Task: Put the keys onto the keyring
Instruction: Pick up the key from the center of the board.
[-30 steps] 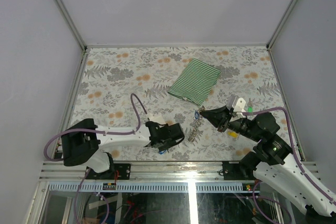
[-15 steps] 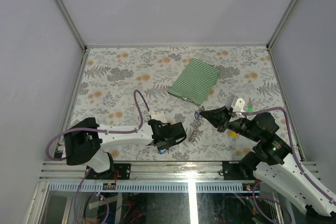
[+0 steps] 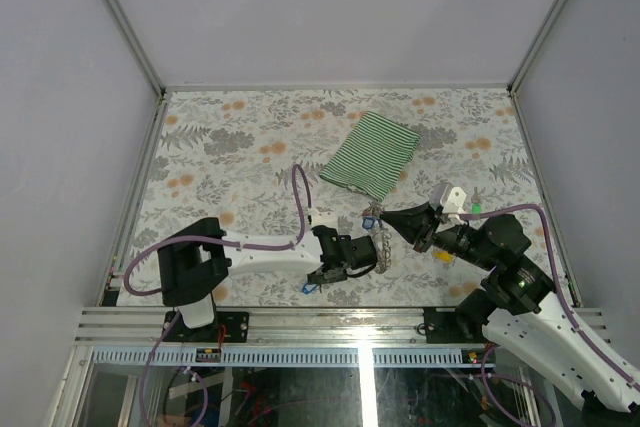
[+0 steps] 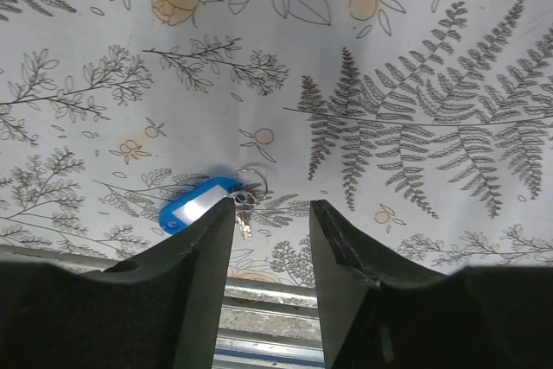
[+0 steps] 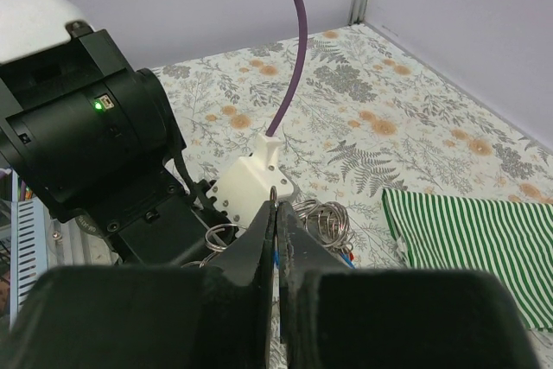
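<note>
Floral table carries a striped cloth toward 12 o'clock. Keyring lies at 6 o'clock from the cloth, between the two grippers. Left gripper: fingers apart, nothing between them. Blue key lies flat at its 9 o'clock. Right gripper: fingers pressed together, keyring at the tips; whether it is gripped cannot be told.

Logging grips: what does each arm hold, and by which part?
Right gripper pinches a thin metal ring by its rim; which ring, cannot tell. Left gripper holds nothing.
</note>
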